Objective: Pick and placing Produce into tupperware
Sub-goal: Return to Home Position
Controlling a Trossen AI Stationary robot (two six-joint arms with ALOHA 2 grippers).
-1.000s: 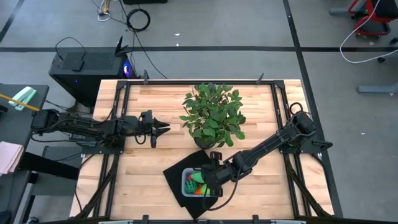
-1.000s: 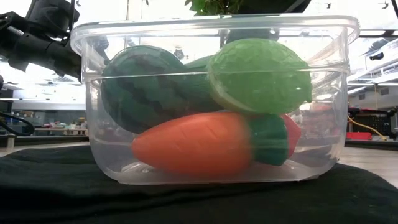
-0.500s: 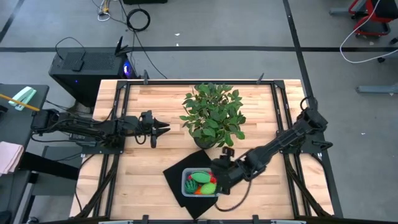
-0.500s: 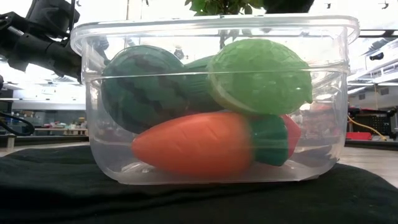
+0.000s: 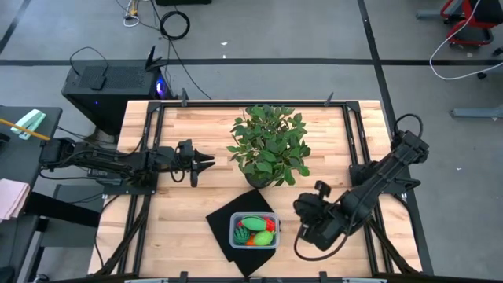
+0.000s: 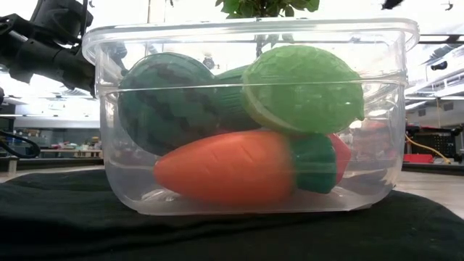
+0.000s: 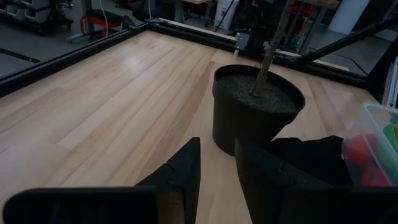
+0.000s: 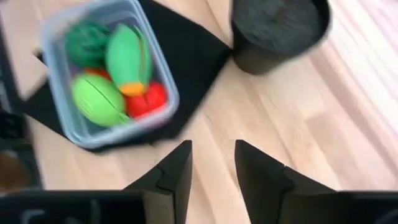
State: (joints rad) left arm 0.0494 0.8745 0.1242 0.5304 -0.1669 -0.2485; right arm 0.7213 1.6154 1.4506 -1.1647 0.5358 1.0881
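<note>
While the right arm (image 5: 369, 179) hangs beside the tub w/ nothing in it, the high view puts the tupperware (image 5: 233, 231) on the black mat (image 5: 218, 224) near the tabletop's (image 5: 181, 212) front edge, just in front of the potted plant (image 5: 267, 145). All the produce (image 5: 255, 230) sits inside. The left arm (image 5: 118, 161) waits well apart on the left side.

Low view: the tub fills the shot. The striped melon (image 6: 163, 101) and pale green piece (image 6: 301, 87) sit on top, the carrot (image 6: 232, 167) lies along the bottom, and a red piece (image 6: 341, 156) is half hidden behind it.

Left wrist view: left jaws slightly apart, empty, facing the plant pot (image 7: 258, 115).

Right wrist view: right jaws apart, empty, the tub and pot ahead of them.

Handling, my guess: the toys look like hollow hard plastic, so light, smooth and a bit slippery. The round ones prob. roll, so grip across the middle, and take the carrot across its body. The tub looks thin-walled and light, and the walls may flex. Take it by a long side just under the rim, w/ gentle squeeze, or it may skid on the mat.
</note>
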